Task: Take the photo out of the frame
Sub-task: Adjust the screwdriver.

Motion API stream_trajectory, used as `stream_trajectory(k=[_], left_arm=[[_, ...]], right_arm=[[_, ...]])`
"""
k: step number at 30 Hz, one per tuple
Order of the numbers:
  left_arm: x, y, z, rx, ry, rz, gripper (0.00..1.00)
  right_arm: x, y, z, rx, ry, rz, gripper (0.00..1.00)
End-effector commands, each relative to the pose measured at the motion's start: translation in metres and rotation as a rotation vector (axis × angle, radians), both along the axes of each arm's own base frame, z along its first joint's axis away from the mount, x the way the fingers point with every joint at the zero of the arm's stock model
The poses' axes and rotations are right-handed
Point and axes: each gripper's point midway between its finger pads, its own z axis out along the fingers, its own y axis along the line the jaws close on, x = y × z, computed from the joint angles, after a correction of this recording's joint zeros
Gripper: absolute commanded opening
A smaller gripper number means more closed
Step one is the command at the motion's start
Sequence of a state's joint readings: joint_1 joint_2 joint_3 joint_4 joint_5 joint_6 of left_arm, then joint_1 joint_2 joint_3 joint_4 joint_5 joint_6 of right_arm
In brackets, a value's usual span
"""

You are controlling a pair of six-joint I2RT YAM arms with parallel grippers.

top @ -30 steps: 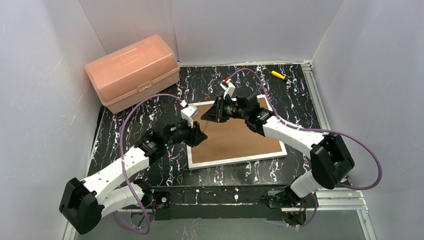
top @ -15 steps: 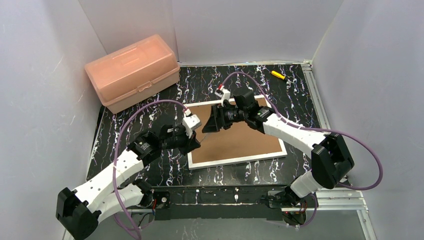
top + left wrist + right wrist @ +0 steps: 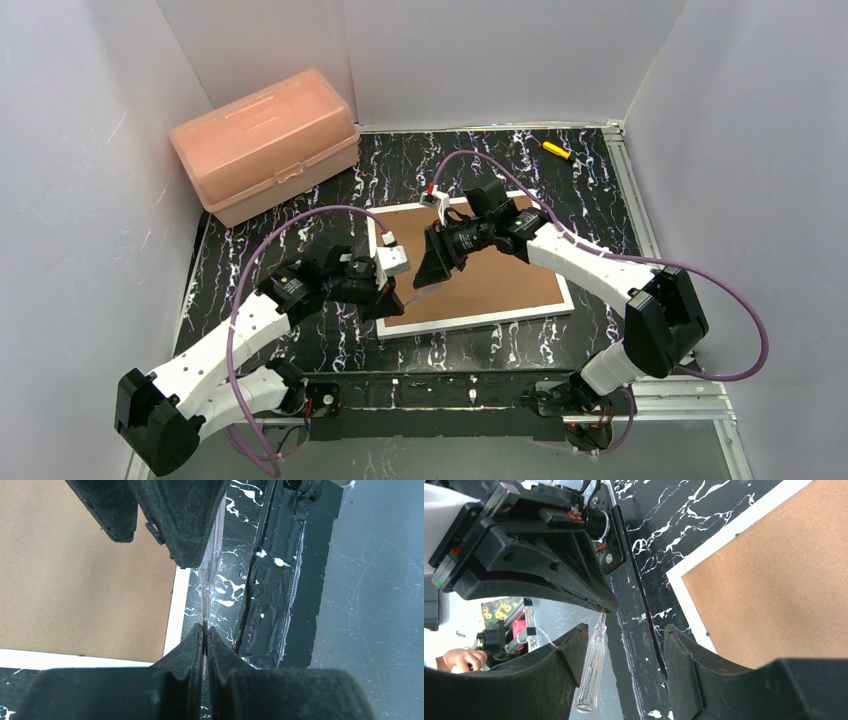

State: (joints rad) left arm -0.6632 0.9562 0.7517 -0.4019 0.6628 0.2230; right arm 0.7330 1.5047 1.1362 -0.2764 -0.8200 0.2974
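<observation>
Your left claw (image 3: 204, 631) just pinched the screwdriver (image 3: 590, 670) shaft while the right claw (image 3: 624, 632) spread open (frame (image 3: 490, 318) beside them still closed)

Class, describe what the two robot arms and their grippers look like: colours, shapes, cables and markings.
Both the left arm and right arm have white tubular links and black joints. A purple cable loops along each. The left gripper and right gripper have black wedge-shaped fingers and white camera blocks.
</observation>
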Motion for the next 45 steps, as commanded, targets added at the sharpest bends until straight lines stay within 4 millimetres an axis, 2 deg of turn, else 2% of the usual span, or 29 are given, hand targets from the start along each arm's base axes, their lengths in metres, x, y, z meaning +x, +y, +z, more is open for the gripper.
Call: stream_trajectory(k=[1,4,10,14,17,21,28,30,33,38,43,45], left_arm=[[-0.004,-0.002,0.008,-0.012,0.000,-0.032,0.00],[-0.004,-0.002,0.007,-0.002,0.006,-0.033,0.00],[-0.001,-0.001,0.003,0.012,0.008,-0.020,0.00],[0.000,-0.002,0.002,0.013,0.011,-0.019,0.00],[-0.001,-0.002,0.001,0.015,0.016,-0.019,0.00],[-0.001,0.000,0.000,0.021,0.016,-0.014,0.00],[0.001,0.001,-0.001,0.028,0.009,0.001,0.00],[0.004,0.003,-0.002,0.038,0.000,0.014,0.02],[0.011,0.006,-0.003,0.055,-0.025,0.054,0.15],[0.027,0.013,-0.004,0.078,-0.077,0.154,0.34],[0.044,0.022,-0.006,0.101,-0.088,0.292,0.43],[0.057,0.028,-0.009,0.120,-0.071,0.411,0.51]], right_arm=[[-0.008,-0.002,0.018,0.043,-0.027,0.070,0.64],[-0.012,-0.003,0.016,0.036,-0.030,0.079,0.66],[-0.021,-0.003,0.007,0.006,-0.015,0.102,0.62],[-0.024,0.001,0.002,-0.007,-0.010,0.113,0.55],[-0.027,0.006,-0.001,-0.012,-0.001,0.129,0.44],[-0.032,0.010,-0.002,-0.012,0.004,0.151,0.41],[-0.032,0.010,-0.003,-0.016,0.005,0.155,0.06],[-0.030,0.010,-0.004,-0.024,-0.006,0.142,0.01],[-0.018,0.008,-0.011,-0.073,-0.046,0.078,0.01],[0.015,-0.006,-0.031,-0.200,-0.092,-0.091,0.01],[0.054,-0.038,-0.043,-0.266,-0.066,-0.288,0.01],[0.073,-0.058,-0.045,-0.297,-0.060,-0.394,0.01]])
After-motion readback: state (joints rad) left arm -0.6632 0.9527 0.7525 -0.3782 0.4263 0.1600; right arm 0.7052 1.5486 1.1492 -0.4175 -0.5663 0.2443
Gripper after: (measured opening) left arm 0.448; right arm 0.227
